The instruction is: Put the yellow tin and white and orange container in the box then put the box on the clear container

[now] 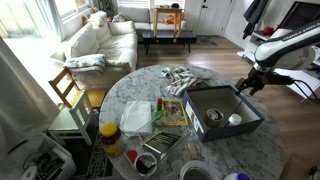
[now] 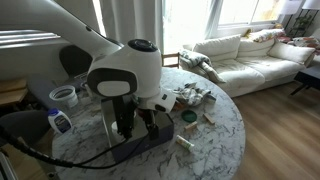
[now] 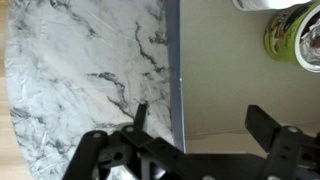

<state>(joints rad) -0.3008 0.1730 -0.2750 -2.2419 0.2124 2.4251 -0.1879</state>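
Observation:
The dark grey box (image 1: 226, 133) stands at the round marble table's edge. The yellow tin (image 1: 213, 114) and the small white and orange container (image 1: 235, 119) lie inside it. My gripper (image 1: 249, 84) hangs open over the box's far side. In the wrist view the gripper (image 3: 200, 118) straddles the box wall (image 3: 178, 70): one finger is over the marble, the other over the box floor. Nothing is gripped. The tin (image 3: 295, 35) shows at the top right, with the white container (image 3: 262, 4) cut off by the top edge. The clear container (image 1: 137, 117) sits mid-table. The arm hides part of the box (image 2: 150, 152).
A jar with a yellow lid (image 1: 108, 133), a colourful packet (image 1: 172, 112), crumpled wrappers (image 1: 180, 78) and a clear plastic tub (image 1: 195, 172) share the table. A wooden chair (image 1: 68, 88) stands beside it and a sofa (image 1: 100, 40) behind. A blue-capped bottle (image 2: 58, 120) is near the arm.

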